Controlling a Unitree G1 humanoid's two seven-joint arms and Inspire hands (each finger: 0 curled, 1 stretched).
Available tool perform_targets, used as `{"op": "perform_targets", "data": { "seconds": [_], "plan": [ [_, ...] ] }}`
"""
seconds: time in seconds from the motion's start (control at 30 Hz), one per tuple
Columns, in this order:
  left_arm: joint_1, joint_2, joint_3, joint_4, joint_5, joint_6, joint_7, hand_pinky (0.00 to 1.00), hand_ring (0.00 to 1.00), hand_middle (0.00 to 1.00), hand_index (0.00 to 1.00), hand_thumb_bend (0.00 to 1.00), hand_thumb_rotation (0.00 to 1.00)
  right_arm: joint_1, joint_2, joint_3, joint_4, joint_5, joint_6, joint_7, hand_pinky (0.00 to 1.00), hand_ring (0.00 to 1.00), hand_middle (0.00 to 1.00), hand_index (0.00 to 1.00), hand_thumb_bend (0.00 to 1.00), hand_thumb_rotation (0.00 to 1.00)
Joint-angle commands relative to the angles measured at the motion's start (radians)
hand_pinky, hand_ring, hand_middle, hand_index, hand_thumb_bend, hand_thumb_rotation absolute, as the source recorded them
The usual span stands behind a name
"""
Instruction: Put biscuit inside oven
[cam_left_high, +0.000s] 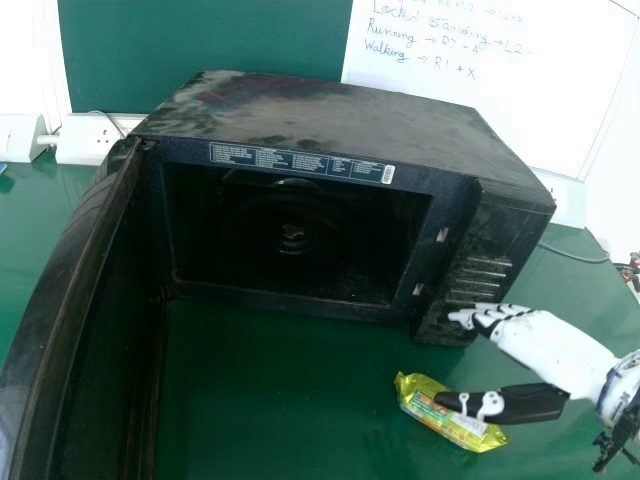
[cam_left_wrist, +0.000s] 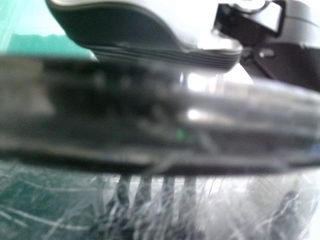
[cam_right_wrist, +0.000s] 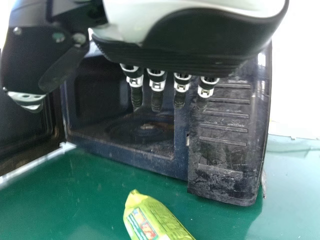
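Observation:
The right hand (cam_left_high: 535, 340) is at the right of the head view with its fingers straight toward the oven's control panel. Its dark thumb overlaps the yellow-green biscuit packet (cam_left_high: 465, 432), which lies on the table before the oven's right side. In the right wrist view the hand (cam_right_wrist: 185, 37) has straight fingers and a thumb held apart, with nothing between them; the packet (cam_right_wrist: 150, 220) lies apart from the fingertips. The black oven (cam_left_high: 330, 312) stands with its door (cam_left_high: 75, 290) swung wide at the left. In the left wrist view the left hand (cam_left_wrist: 135, 32) is beside a blurred dark bar.
The green table (cam_left_high: 270, 400) spreads before the oven cavity. Behind the oven are a whiteboard (cam_left_high: 560, 100) and a white socket strip (cam_left_high: 90, 140). The raised control panel (cam_left_high: 490, 270) borders the cavity on the right, close to the right fingers.

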Motion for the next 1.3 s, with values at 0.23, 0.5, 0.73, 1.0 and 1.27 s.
{"op": "perform_targets", "data": {
  "seconds": [0.23,0.5,0.73,1.0,1.27],
  "plan": [
    [0.004,-0.008,0.010,0.016,-0.019,-0.029,-0.011,0.74,0.82,0.87,0.87,0.96,0.89,-0.022,-0.056,0.051,-0.012,-0.038,0.005,0.019,1.00,1.00,0.99,1.00,0.89,0.99],
    [0.003,-0.002,0.015,0.018,-0.025,-0.031,-0.014,0.76,0.83,0.88,0.88,0.96,0.88,0.003,-0.032,0.090,-0.064,-0.143,0.079,0.018,1.00,1.00,0.99,1.00,0.89,0.99],
    [0.003,0.002,0.015,0.025,-0.043,-0.037,-0.030,0.79,0.83,0.87,0.88,0.94,0.86,0.028,-0.009,0.108,-0.060,-0.181,0.099,0.010,1.00,1.00,0.99,1.00,0.88,0.98],
    [0.013,-0.003,0.022,0.029,-0.042,-0.055,-0.039,0.78,0.83,0.88,0.88,0.95,0.91,0.046,0.059,0.141,-0.026,-0.265,0.139,-0.073,1.00,1.00,0.99,1.00,0.89,1.00],
    [0.031,-0.014,0.024,0.029,-0.039,-0.068,-0.036,0.68,0.81,0.86,0.87,0.96,0.95,0.047,0.064,0.171,0.008,-0.311,0.168,-0.097,1.00,1.00,0.99,1.00,0.90,0.98]
  ]
}}
